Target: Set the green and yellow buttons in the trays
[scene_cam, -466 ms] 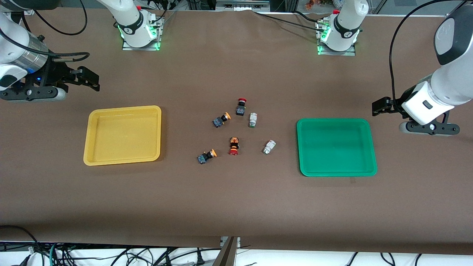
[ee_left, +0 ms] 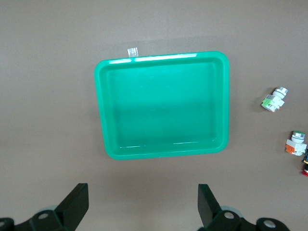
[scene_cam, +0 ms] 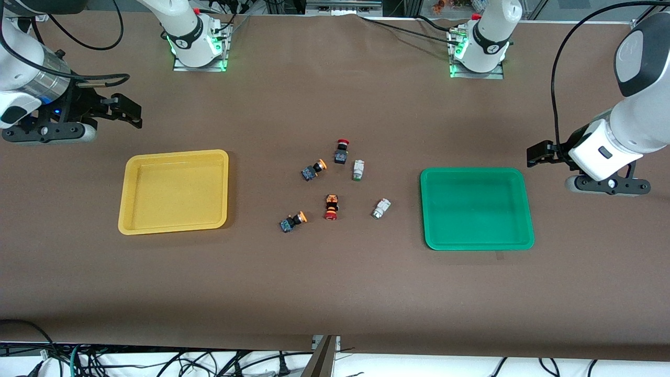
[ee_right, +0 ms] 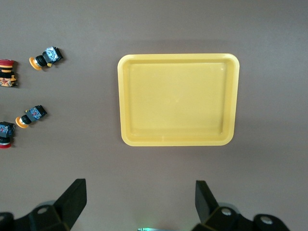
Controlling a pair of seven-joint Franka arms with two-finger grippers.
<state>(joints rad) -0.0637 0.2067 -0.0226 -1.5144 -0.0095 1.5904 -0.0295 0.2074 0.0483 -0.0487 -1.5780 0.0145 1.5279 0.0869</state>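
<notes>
Two yellow-capped buttons (scene_cam: 313, 170) (scene_cam: 292, 222) and two white, green-ended buttons (scene_cam: 358, 170) (scene_cam: 381, 208) lie mid-table between the yellow tray (scene_cam: 174, 154) and the green tray (scene_cam: 476, 171). Both trays hold nothing. My left gripper (scene_cam: 540, 153) is open and empty over the bare table beside the green tray, at the left arm's end. My right gripper (scene_cam: 128, 111) is open and empty over the bare table beside the yellow tray. The left wrist view shows the left gripper (ee_left: 142, 192), the green tray (ee_left: 161, 62) and the green buttons (ee_left: 274, 100) (ee_left: 294, 142). The right wrist view shows the right gripper (ee_right: 139, 190), the yellow tray (ee_right: 178, 57) and the yellow buttons (ee_right: 45, 57) (ee_right: 31, 115).
A red-capped black button (scene_cam: 341, 151) and a red-capped orange-and-black button (scene_cam: 331, 207) lie among the task's buttons. A small strip of clear tape (ee_left: 132, 50) lies by the green tray's rim. Brown table surface stretches wide around the trays.
Both arms have shifted very slightly. The buttons and trays have not moved.
</notes>
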